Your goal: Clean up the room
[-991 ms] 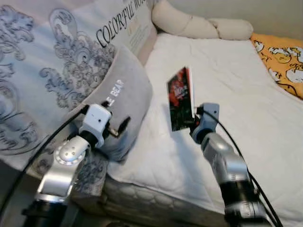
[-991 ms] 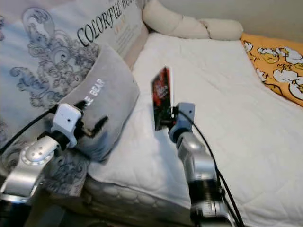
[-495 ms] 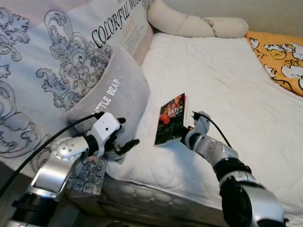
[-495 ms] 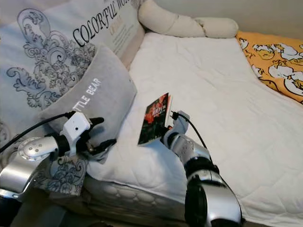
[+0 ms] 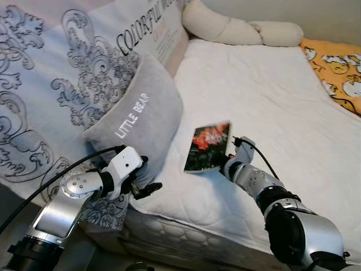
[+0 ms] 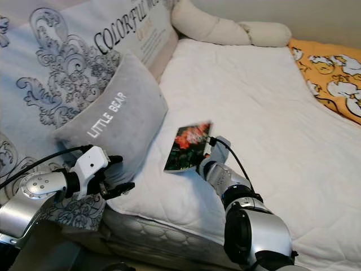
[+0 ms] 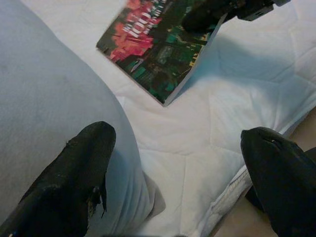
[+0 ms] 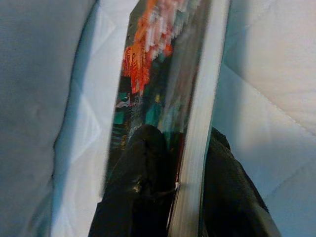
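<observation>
White quilted mattress (image 5: 271, 96) is filling most of the scene, with patterned bedding (image 5: 51, 84) and a grey cushion (image 5: 141, 121) lying along its left. Right gripper (image 5: 224, 160) is clamping a paperback book (image 5: 207, 147), tilting it low over the mattress beside the cushion. Left gripper (image 5: 142, 176), fingers spread and empty, is hovering at the cushion's lower edge. Next, likely, comes laying the book flat on the mattress and releasing it.

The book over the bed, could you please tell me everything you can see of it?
The book is a thin paperback with a dark cover printed in red, orange and green, and pale page edges. The right hand is shut on one edge, a black finger on each face. It is tilted, cover up, low over the white quilted mattress, beside the grey "LITTLE BEAR" pillow. Whether its far edge touches the mattress is unclear.
</observation>
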Controlling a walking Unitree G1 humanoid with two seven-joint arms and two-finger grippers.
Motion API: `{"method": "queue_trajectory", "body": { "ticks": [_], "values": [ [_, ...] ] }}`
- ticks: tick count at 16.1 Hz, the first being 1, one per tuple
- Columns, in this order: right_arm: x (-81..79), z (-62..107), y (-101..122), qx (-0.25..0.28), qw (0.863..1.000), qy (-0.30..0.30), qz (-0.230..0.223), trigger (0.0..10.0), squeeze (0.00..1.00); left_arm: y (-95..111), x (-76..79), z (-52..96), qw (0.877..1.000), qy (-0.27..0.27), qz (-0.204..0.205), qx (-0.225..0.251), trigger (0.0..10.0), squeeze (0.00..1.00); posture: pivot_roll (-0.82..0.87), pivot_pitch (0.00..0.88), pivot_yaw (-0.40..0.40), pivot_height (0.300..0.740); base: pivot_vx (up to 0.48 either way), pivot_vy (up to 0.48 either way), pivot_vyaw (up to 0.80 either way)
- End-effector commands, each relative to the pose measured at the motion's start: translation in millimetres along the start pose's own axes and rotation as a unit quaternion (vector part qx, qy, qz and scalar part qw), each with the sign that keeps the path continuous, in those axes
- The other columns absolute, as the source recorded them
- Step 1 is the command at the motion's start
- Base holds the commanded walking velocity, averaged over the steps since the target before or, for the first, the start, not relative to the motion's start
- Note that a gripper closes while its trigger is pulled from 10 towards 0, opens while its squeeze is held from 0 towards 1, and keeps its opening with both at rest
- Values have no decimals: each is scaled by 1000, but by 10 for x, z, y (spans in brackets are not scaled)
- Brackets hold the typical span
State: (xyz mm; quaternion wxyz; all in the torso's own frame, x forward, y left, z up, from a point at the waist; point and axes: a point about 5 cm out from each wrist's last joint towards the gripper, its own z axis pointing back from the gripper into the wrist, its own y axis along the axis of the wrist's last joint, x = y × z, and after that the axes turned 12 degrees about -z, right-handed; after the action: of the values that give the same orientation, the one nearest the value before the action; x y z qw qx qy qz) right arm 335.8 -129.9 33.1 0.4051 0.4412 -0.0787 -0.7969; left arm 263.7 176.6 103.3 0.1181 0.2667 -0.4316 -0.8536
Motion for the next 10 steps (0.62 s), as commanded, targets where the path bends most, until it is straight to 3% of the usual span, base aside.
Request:
{"method": "queue_trajectory", "body": {
  "ticks": [1, 4, 7, 10],
  "values": [
    [-2, 7, 72, 14, 1000, -5, 5, 10000, 1000, 42, -3, 5, 1000, 2, -11, 1, 10000, 333, 2, 0, -21, 740, 0, 0, 0],
    [236, 56, 80, 17, 1000, -23, 0, 10000, 1000, 67, 35, -38, 1000, -1, -6, 7, 10000, 333, -14, 0, -19, 740, 0, 0, 0],
    [600, 156, 53, 18, 999, -49, -9, 10000, 1000, 63, 102, -66, 1000, -15, 7, 19, 10000, 333, -33, 0, -23, 740, 0, 0, 0],
    [790, 250, 62, 29, 999, -15, 9, 10000, 1000, 81, 161, -76, 999, -10, 24, 40, 10000, 333, -44, 0, -27, 740, 0, 0, 0]
  ]
}}
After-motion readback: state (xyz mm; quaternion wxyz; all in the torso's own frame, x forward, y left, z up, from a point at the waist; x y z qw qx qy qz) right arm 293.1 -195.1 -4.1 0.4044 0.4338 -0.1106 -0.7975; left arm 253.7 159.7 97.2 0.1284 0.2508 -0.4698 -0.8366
